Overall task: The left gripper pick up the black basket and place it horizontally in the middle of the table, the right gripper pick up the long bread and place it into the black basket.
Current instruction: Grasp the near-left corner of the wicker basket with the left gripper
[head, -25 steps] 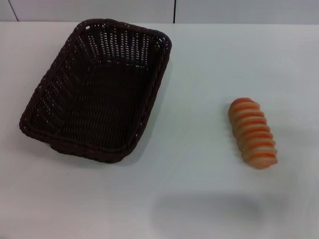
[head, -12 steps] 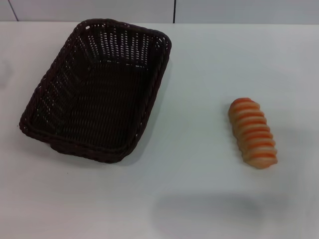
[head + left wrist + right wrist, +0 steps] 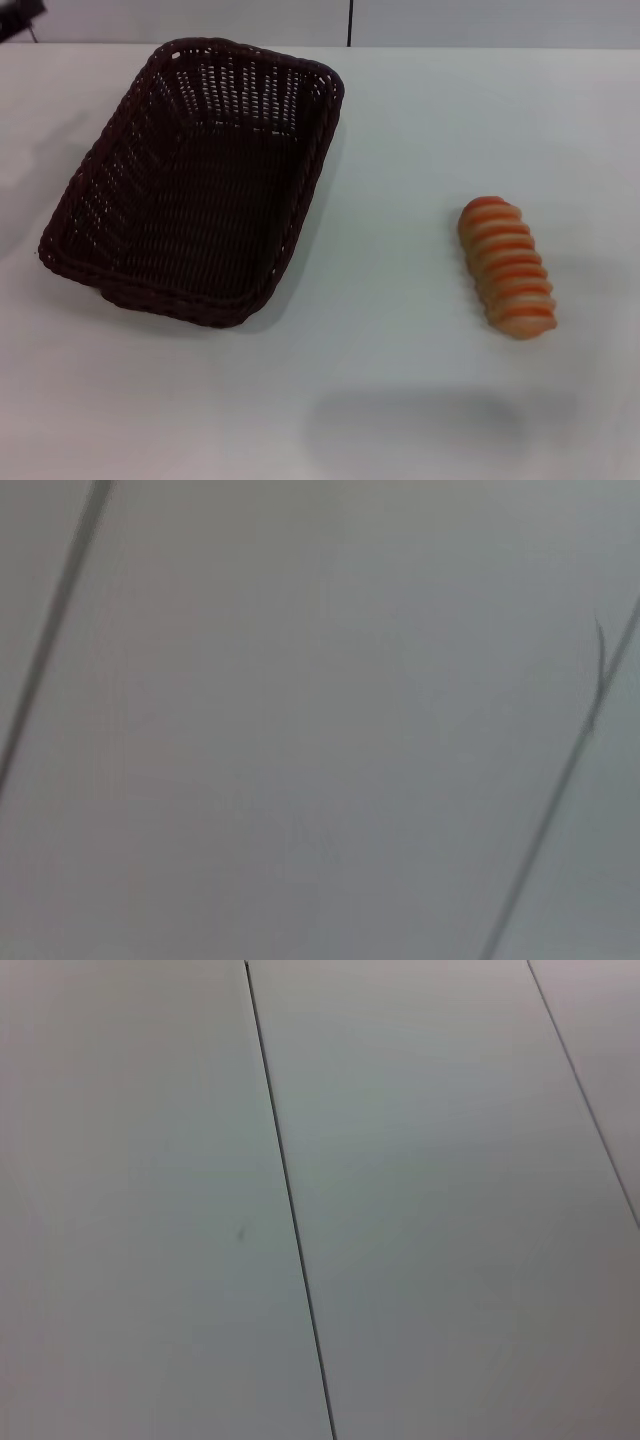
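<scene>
The black basket (image 3: 318,165) is a dark woven wicker basket lying at an angle on the left half of the white table (image 3: 400,140), and it is empty. The long bread (image 3: 507,266), tan with orange-brown ridges, lies on the table's right side, well apart from the basket. The left gripper (image 3: 20,18) shows only as a dark blurred arm end in the far left corner of the head view, behind and left of the basket, not touching it. The right gripper is out of view. Both wrist views show only plain grey panels with thin seams.
A pale wall with a dark vertical seam (image 3: 350,22) runs behind the table's far edge. A soft shadow (image 3: 420,430) lies on the table near the front edge. Bare white tabletop lies between the basket and the bread.
A dark arm end has come into the far left corner of the head view, and a faint shadow has spread on the table's left edge. The basket and bread have not moved.
</scene>
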### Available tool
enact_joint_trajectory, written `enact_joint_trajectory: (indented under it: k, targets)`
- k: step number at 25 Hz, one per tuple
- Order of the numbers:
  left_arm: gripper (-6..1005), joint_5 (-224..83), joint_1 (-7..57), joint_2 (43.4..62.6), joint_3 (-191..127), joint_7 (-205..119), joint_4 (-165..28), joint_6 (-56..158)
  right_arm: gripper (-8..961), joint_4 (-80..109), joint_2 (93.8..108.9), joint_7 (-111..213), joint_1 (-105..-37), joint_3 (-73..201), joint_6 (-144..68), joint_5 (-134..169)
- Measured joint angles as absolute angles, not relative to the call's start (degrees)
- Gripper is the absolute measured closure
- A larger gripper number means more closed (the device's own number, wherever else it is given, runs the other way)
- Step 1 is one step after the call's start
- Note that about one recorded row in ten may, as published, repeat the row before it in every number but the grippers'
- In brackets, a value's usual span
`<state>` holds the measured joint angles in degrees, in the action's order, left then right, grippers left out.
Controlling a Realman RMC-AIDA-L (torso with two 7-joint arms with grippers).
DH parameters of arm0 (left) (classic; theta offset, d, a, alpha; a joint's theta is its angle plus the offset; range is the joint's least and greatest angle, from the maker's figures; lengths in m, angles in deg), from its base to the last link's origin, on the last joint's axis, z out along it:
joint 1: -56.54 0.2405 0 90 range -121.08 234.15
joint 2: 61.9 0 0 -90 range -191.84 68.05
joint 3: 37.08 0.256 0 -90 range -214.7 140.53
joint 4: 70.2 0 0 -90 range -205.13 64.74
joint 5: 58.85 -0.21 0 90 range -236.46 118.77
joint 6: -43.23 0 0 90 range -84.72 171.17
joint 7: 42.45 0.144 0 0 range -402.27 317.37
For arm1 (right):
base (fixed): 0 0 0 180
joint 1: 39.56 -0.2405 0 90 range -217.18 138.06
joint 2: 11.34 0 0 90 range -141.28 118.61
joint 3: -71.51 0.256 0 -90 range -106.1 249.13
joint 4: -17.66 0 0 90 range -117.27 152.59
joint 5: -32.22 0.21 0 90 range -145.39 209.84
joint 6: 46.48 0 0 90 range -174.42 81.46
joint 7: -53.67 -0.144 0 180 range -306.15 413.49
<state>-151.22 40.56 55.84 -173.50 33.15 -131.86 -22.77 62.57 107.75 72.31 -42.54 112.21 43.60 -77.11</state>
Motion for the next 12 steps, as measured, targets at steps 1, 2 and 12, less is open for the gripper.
enact_joint_trajectory:
  k: [1, 2, 12]
  targets:
    - [236, -154.25, 40.51, 55.83, -172.71, 30.17, -134.22, -22.97, 175, 62.57, 107.75, 72.31, -42.5, 112.21, 43.64, -77.11]
    - [237, -158.41, 40.45, 55.82, -171.62, 26.41, -137.42, -23.16, 175, 62.57, 107.75, 72.31, -42.44, 112.21, 43.67, -77.11]
    - [250, -184.43, 37.38, 55.88, -165.12, 5.1, -148.94, -23.79, 174, 62.57, 107.75, 72.3, -42.21, 111.93, 43.75, -77.11]
